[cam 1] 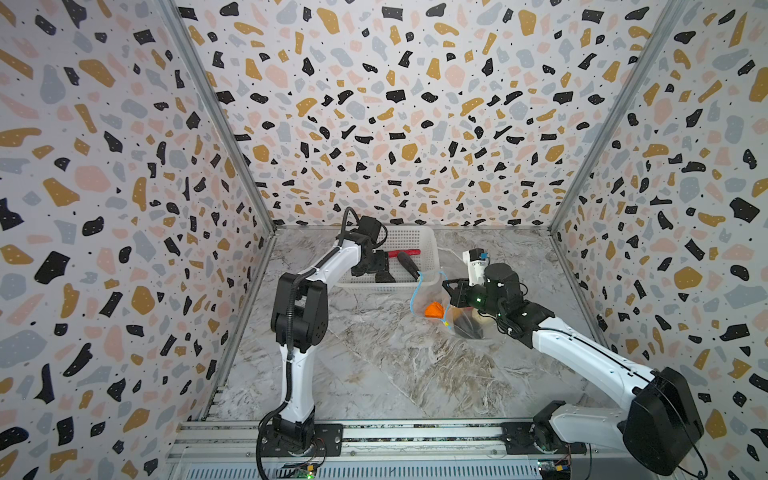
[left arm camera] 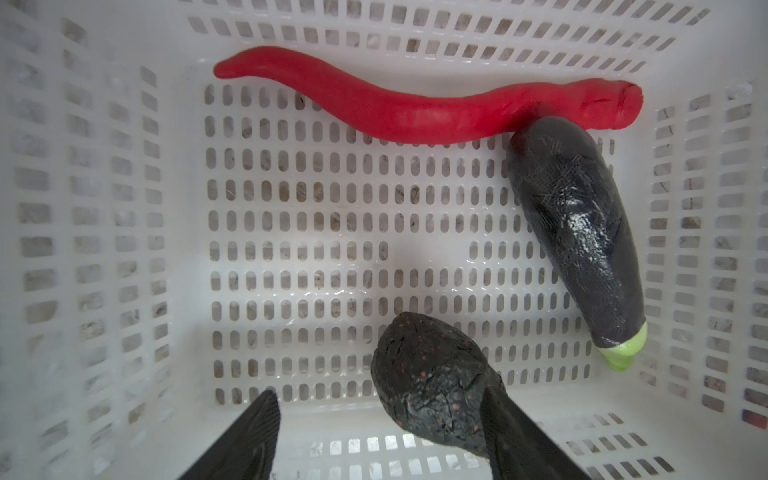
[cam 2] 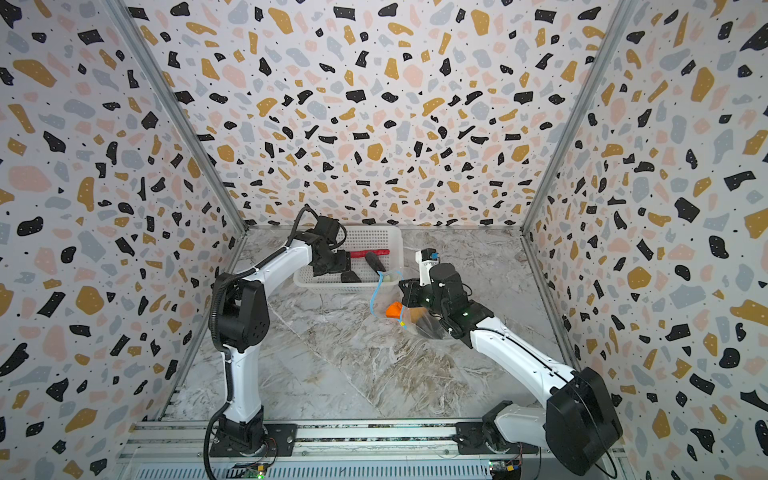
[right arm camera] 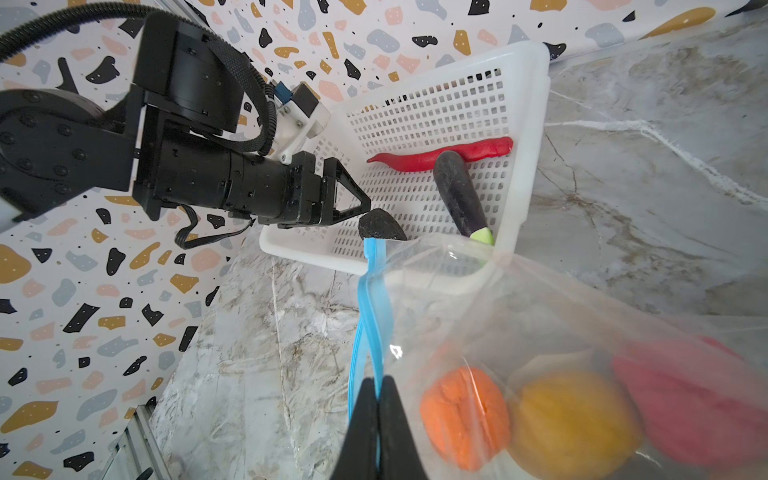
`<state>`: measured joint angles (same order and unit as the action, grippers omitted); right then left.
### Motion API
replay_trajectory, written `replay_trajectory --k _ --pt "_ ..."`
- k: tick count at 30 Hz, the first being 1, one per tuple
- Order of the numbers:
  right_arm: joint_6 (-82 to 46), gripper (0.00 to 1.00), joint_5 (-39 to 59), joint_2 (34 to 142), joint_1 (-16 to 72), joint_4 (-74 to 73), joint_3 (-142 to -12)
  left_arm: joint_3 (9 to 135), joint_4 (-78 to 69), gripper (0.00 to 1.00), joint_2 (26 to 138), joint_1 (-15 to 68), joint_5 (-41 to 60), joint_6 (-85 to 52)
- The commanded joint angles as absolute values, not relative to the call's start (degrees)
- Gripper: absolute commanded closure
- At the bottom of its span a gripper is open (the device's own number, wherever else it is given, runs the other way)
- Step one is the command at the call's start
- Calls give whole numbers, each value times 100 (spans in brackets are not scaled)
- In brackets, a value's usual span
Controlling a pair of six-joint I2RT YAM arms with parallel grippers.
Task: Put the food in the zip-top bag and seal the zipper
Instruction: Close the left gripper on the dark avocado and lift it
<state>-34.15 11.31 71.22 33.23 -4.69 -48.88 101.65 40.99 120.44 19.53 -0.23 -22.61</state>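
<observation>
Zipper [right arm camera: 374, 316] pinched by right gripper [right arm camera: 379, 380] | left gripper [left arm camera: 380, 390] down in basket [left arm camera: 104, 208], spread wide beside black oval [left arm camera: 428, 382]

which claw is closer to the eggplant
Left. The left claw hangs open inside the basket, beside the eggplant; the right claw is outside the basket, shut on the zipper.

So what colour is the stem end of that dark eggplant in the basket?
Light green stem end, clearest in the left wrist view.
</observation>
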Motion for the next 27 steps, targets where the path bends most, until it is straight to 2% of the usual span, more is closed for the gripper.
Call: replay_trajectory --k 1,11,20,27 --pt "-3301 100 1215 6901 3334 -468 -4945 10330 4335 19 11861 1916 155 -2180" --pt "-3324 100 1343 7001 3331 -626 -4879 10514 4526 17 12286 1974 269 -2219" --pt "-3313 100 1516 7092 3185 -717 -4826 10978 4390 18 13098 2248 221 -2476" --pt "-3309 100 1625 7074 3098 -786 -4747 11139 4316 49 13361 2294 123 -2562"
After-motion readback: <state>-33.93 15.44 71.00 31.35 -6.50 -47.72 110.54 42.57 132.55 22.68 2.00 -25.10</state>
